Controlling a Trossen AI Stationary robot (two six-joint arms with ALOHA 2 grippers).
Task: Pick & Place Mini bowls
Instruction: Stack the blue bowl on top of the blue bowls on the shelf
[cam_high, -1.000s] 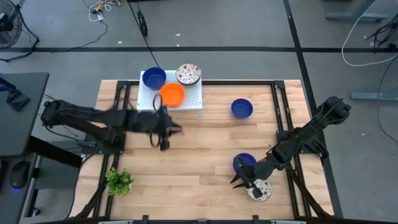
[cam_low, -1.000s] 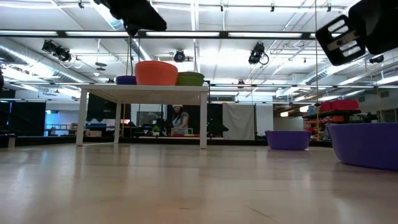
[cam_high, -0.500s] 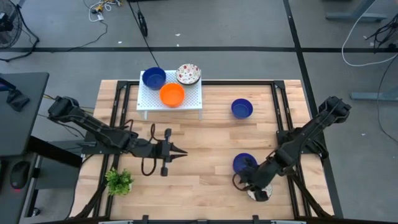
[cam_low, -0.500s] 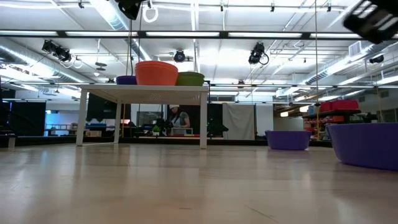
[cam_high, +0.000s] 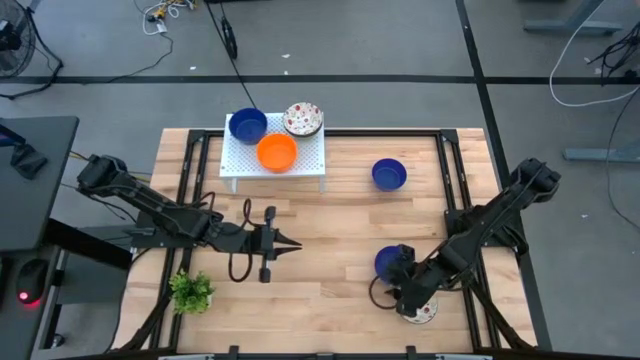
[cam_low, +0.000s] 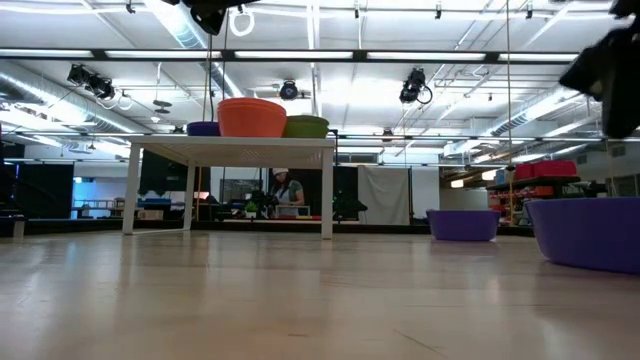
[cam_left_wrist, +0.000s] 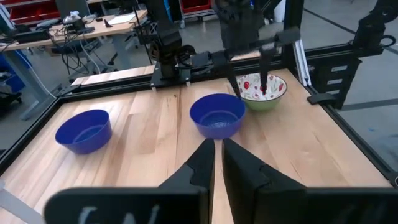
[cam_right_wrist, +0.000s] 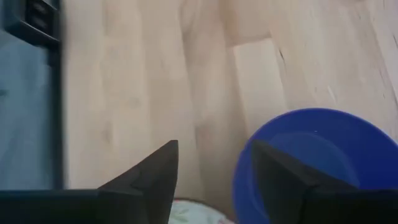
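Three mini bowls sit on the white rack: blue, speckled and orange. Two more blue bowls rest on the table, one far right and one near right. Beside the latter lies a speckled bowl. My right gripper is open above the near blue bowl's edge, pointing down; one finger is over its inside and one outside its rim. My left gripper is shut and holds nothing, hovering over the table's middle left and pointing right. My right gripper straddles the blue bowl's rim from above, on the side nearest the speckled bowl. I cannot tell whether either finger touches it. The bowl sits flat on the table.
A small green plant stands at the near left corner. Black frame rails run along the table's left and right sides. Bare wood lies between the two grippers.
My left gripper has swung away from the rack toward the table's near edge, has turned toward the right edge, and has since held still. My right gripper has moved a little toward the near blue bowl and slightly down.
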